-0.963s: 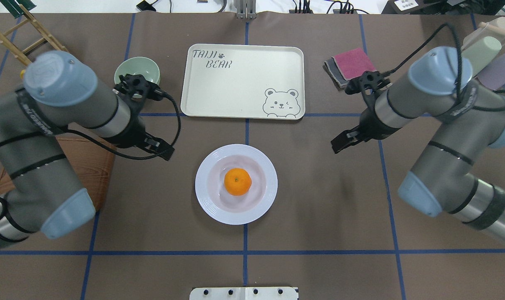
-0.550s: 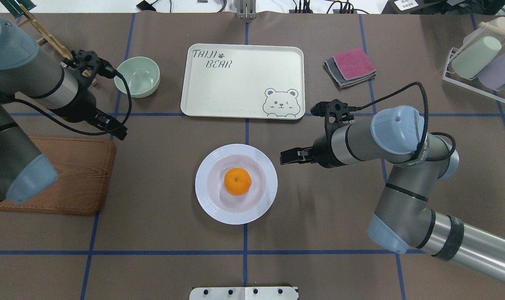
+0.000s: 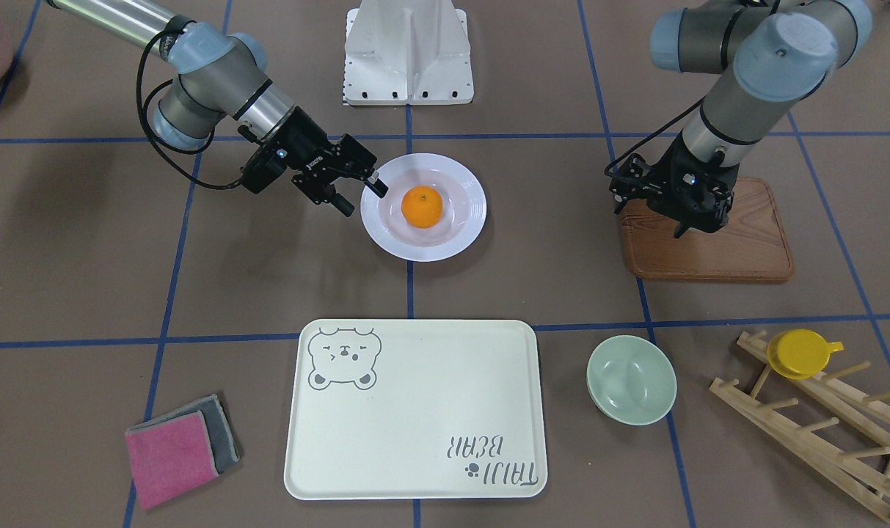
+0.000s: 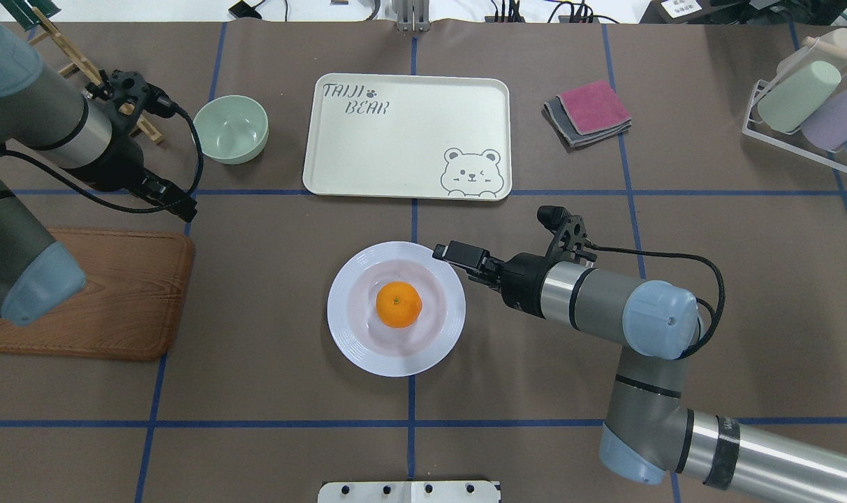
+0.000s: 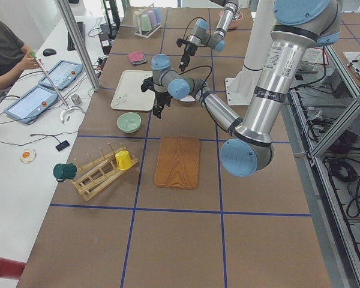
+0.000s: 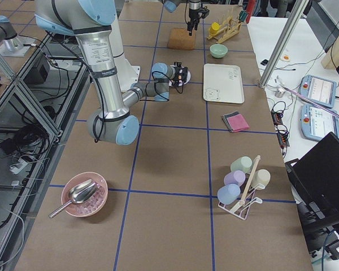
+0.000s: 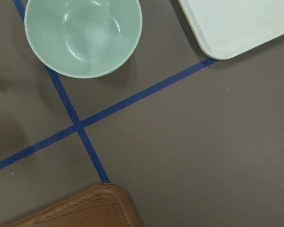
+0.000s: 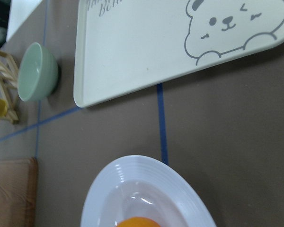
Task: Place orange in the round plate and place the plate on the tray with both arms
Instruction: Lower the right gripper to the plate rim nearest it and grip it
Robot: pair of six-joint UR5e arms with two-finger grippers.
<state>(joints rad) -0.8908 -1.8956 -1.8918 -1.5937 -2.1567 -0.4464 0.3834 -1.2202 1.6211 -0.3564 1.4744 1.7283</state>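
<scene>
The orange [image 4: 399,304] lies in the middle of the white round plate [image 4: 395,367], which rests on the table nearer the robot than the cream bear tray [image 4: 406,140]. My right gripper [image 3: 364,198] is open at the plate's right rim, with one fingertip over the rim and the other just outside it. In the overhead view the right gripper [image 4: 445,253] shows as one black bar. The right wrist view has the plate [image 8: 146,175] close below. My left gripper [image 3: 698,229] looks open and hangs over the far corner of the wooden board, far from the plate.
A pale-green bowl [image 4: 231,128] stands left of the tray and a brown wooden board [image 4: 109,293] lies at the left. Folded cloths [image 4: 591,112] lie right of the tray. A wooden rack with a yellow cup [image 3: 800,352] is far left, a cup rack [image 4: 807,105] far right.
My right arm swung in from the right and brought its gripper to the plate's rim. My left arm pulled back to the left, away from the plate. Plate and orange stayed put.
</scene>
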